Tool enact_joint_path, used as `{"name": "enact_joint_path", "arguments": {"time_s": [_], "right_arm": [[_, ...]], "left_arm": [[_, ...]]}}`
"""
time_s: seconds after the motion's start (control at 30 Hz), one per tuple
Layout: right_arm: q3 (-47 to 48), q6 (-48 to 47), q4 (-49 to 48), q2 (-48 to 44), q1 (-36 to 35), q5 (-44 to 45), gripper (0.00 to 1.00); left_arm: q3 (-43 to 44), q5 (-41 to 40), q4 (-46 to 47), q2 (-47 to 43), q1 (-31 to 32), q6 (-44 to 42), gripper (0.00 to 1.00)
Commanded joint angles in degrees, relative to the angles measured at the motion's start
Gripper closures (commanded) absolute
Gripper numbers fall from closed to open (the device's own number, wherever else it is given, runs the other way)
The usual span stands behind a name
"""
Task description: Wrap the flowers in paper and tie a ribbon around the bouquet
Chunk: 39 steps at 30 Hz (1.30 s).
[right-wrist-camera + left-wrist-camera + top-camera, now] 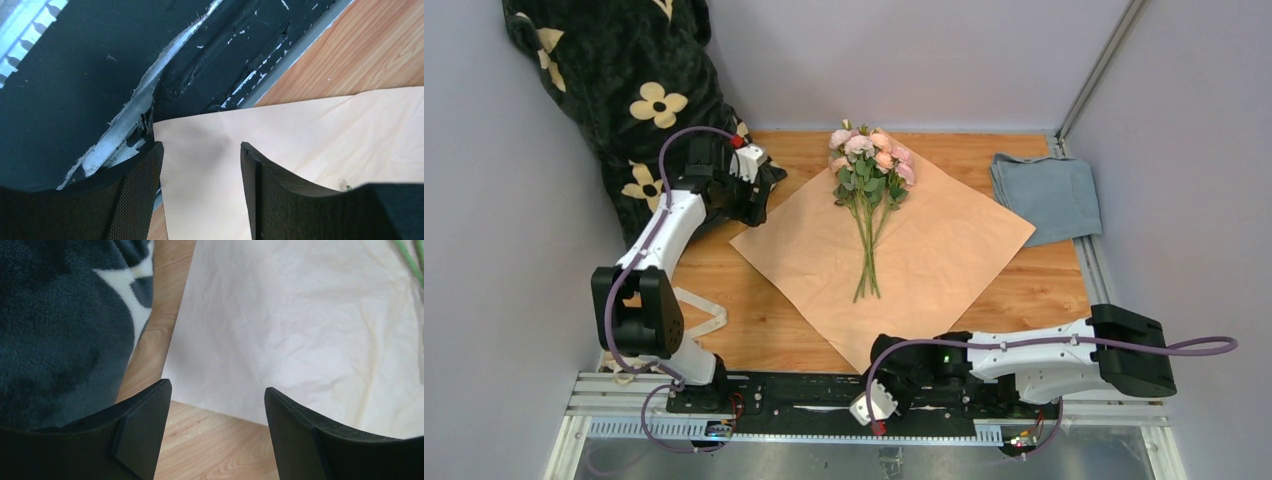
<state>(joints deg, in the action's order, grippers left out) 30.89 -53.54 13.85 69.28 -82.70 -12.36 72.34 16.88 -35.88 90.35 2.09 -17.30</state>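
right end effector (200, 150): wide over paper (310, 130) corner | left end effector (217, 390): wide at paper edge

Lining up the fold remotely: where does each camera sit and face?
Top external: above, behind the bases, looking down at flowers on paper; left arm and right arm show.
Left wrist: on left arm, facing paper's left corner and blanket; open left gripper shows.
Right wrist: on right arm, facing paper's near corner; open right gripper shows.
Shared: all see the paper.

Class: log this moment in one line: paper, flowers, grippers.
paper: flat, peach up | flowers: on paper, unwrapped | left gripper: open, at paper's left corner | right gripper: open, over near corner
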Motion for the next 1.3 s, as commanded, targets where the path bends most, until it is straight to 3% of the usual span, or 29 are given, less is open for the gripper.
{"name": "enact_joint_path", "arguments": {"time_s": [0.0,0.2,0.43,0.63,0.83,1.1,1.27], "right_arm": [[-0.99,-0.34,2.51,0.06,-2.56,2.06,0.37],[1.24,0.12,11.33,-4.25,-5.53,1.88,0.38],[-0.63,0.15,3.64,-4.35,-5.72,7.18,0.41],[-0.62,-0.97,6.57,-3.06,-7.18,5.90,0.39],[-3.27,-0.87,0.42,-3.57,-7.39,7.36,0.36],[-1.38,-0.64,-0.97,3.11,-7.39,10.33,0.42],[-1.19,0.64,-1.73,2.27,-7.44,15.61,0.51]], "left_arm": [[-4.45,3.45,-3.27,-5.05,1.75,-3.72,0.23],[-8.36,7.60,-6.81,-9.66,5.07,-7.48,0.23],[-10.40,6.52,-6.77,-13.19,11.65,-8.92,0.23],[-9.72,7.42,-6.78,-12.07,12.06,-8.30,0.23],[-9.55,5.83,-6.84,-10.93,12.06,-7.70,0.23],[-10.06,6.01,-6.70,-11.08,12.08,-7.92,0.23],[-9.97,6.89,-6.76,-10.55,12.06,-7.61,0.23]]}}
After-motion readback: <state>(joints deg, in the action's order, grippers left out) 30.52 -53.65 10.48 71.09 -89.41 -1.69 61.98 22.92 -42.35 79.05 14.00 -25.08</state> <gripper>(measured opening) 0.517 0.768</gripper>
